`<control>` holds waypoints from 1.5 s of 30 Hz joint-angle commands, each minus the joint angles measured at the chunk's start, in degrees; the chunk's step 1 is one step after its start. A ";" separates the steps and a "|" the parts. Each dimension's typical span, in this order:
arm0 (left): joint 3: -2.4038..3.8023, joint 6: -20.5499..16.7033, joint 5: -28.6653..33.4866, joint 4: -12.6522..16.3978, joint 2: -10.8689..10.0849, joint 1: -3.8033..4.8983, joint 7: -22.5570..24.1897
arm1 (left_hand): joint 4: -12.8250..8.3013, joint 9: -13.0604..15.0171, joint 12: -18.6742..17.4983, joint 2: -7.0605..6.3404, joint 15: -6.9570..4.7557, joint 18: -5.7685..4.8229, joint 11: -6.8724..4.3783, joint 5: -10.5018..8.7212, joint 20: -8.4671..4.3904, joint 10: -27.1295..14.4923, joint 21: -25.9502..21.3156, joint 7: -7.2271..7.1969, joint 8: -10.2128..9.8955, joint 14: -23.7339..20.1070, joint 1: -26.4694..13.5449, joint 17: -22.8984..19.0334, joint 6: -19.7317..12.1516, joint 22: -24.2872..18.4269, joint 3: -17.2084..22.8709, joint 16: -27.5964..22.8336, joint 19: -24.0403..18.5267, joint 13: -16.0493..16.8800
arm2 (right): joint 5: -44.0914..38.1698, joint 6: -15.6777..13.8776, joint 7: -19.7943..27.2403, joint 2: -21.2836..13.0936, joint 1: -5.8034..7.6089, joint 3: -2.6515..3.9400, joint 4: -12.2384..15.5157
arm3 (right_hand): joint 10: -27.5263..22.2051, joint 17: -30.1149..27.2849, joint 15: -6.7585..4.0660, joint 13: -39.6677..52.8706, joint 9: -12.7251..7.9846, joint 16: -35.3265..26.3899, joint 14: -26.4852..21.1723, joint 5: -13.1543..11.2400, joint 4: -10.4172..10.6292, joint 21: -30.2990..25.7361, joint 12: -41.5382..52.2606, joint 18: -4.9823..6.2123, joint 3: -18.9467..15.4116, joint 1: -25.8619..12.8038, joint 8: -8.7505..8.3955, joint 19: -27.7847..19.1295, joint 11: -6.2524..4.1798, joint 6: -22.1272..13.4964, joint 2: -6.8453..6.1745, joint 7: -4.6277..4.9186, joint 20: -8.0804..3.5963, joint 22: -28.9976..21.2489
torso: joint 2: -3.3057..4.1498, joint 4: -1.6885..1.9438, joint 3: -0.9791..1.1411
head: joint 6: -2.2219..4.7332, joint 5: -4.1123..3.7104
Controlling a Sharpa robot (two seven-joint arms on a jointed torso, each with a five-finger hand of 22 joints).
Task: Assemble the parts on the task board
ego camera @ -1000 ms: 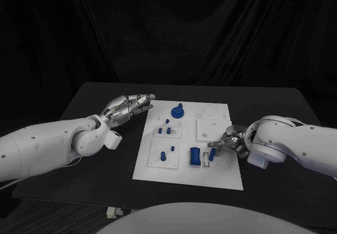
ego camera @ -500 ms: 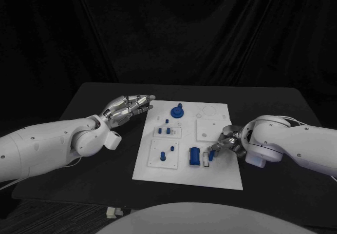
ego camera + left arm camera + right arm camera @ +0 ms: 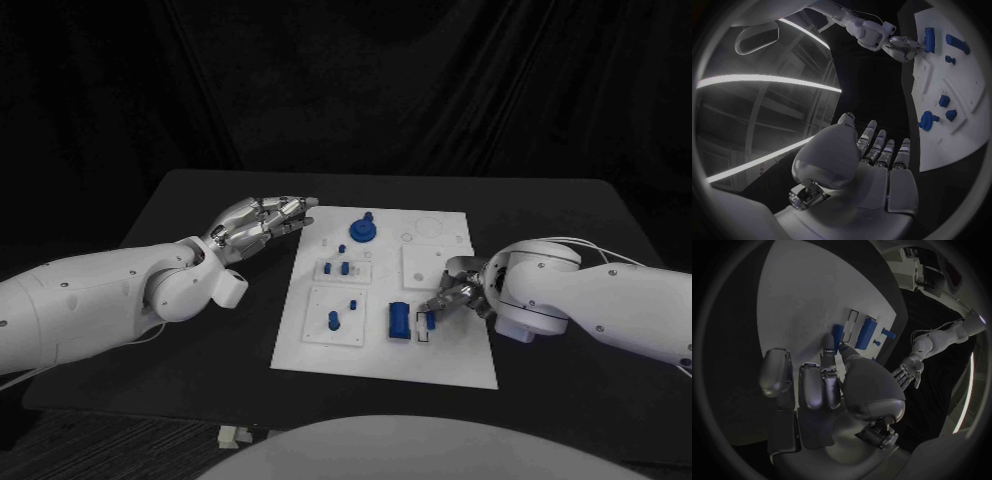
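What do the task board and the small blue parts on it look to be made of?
The task board looks like matte white plastic: a flat, even surface without glare and with shallow recesses. The blue parts look like moulded or printed plastic, uniformly coloured and dull; the exact material can't be confirmed.

Right hand (image 3: 459, 294) pinching a small blue part (image 3: 431, 319) over the task board (image 3: 457, 352), left hand (image 3: 260, 224) beside it, fingers apart

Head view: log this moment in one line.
left hand: open, beside task board | right hand: pinching small blue part at slot | stage: insertion
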 commanded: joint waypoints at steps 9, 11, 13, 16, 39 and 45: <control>0.05 0.89 0.11 0.20 0.01 -0.06 0.08 | 0.02 0.08 0.87 -0.09 0.60 -0.17 0.27 0.22 0.02 1.06 0.23 3.25 0.51 0.34 0.46 0.19 0.64 0.11 0.17 0.98 0.58 0.13 | -18.54 2.50 -1.27 1.08 -1.05 -0.27 1.18 | 5.99 -0.71 -0.10 15.05 1.18 -0.48 2.44 0.30 -0.90 -0.73 0.14 0.95 0.48 1.35 0.81 2.63 -0.06 -0.69 0.31 -0.40 0.02 8.34 | -0.01 0.01 0.01 | -0.01 -0.21; 0.05 0.92 0.11 0.22 0.00 -0.06 0.01 | 0.02 0.08 1.02 -0.09 0.64 -0.19 0.31 0.21 0.02 1.21 0.23 3.28 0.56 0.42 0.46 0.22 0.69 0.09 0.17 1.16 0.58 0.14 | -20.38 3.07 -1.26 1.25 -1.14 -0.27 1.23 | 5.99 -1.17 -0.05 15.05 1.38 -0.68 2.38 0.55 -0.81 -1.24 0.14 1.01 0.58 1.19 0.63 2.58 0.05 -1.40 0.48 -0.24 0.02 8.20 | -0.01 0.04 0.01 | -0.01 -0.24; 0.05 0.93 0.11 0.23 -0.02 -0.06 -0.05 | 0.02 0.08 1.14 -0.09 0.68 -0.21 0.35 0.22 0.02 1.33 0.25 3.29 0.59 0.49 0.45 0.25 0.71 0.13 0.17 1.30 0.60 0.15 | -22.48 3.59 -1.24 1.38 -1.24 -0.27 1.39 | 5.99 -2.22 0.07 15.05 1.49 -1.17 2.18 0.68 -0.84 -2.59 0.14 1.20 0.73 1.17 0.31 2.42 0.24 -2.28 0.57 0.00 0.08 7.83 | 0.01 0.04 0.01 | -0.01 -0.23; 0.05 0.96 0.11 0.21 -0.02 -0.06 -0.14 | 0.02 0.09 1.23 -0.09 0.71 -0.23 0.38 0.22 0.02 1.44 0.26 3.31 0.63 0.54 0.45 0.26 0.78 0.15 0.17 1.40 0.62 0.16 | -25.55 4.23 -1.22 1.50 -1.37 -0.27 1.70 | 5.99 -2.60 0.27 15.05 1.64 -1.40 2.13 1.06 -1.21 -2.94 0.14 1.21 0.97 1.45 -0.07 2.40 0.48 -3.28 0.39 0.28 0.22 7.71 | 0.02 0.01 0.01 | -0.01 -0.24; 0.05 1.25 0.11 0.06 0.26 -0.06 -0.38 | 0.01 0.08 1.38 -0.07 0.78 -0.27 0.44 0.25 0.02 1.60 0.26 3.33 0.66 0.63 0.46 0.29 0.76 0.14 0.18 1.60 0.63 0.17 | -19.49 -0.04 -1.04 1.61 -1.72 -0.26 2.17 | 5.99 -4.13 1.14 15.05 4.10 -1.97 2.06 18.86 -11.82 -3.92 0.14 1.23 10.64 7.52 0.24 2.66 1.57 -5.50 -2.88 1.65 1.03 7.57 | -0.04 0.01 0.01 | -0.01 -0.10; 0.05 1.23 0.11 0.06 0.25 -0.06 -0.44 | 0.01 0.06 1.39 -0.04 0.81 -0.29 0.47 0.29 0.02 1.67 0.27 3.33 0.65 0.67 0.48 0.30 0.65 0.16 0.21 1.67 0.64 0.17 | -11.75 -2.43 -0.95 1.14 -1.73 -0.26 1.89 | 5.99 -4.11 1.14 15.05 4.31 -1.96 2.07 19.02 -11.92 -3.88 0.14 1.21 10.90 7.28 0.37 2.67 1.58 -5.53 -2.89 1.66 1.04 7.61 | 0.01 0.02 0.03 | -0.01 0.03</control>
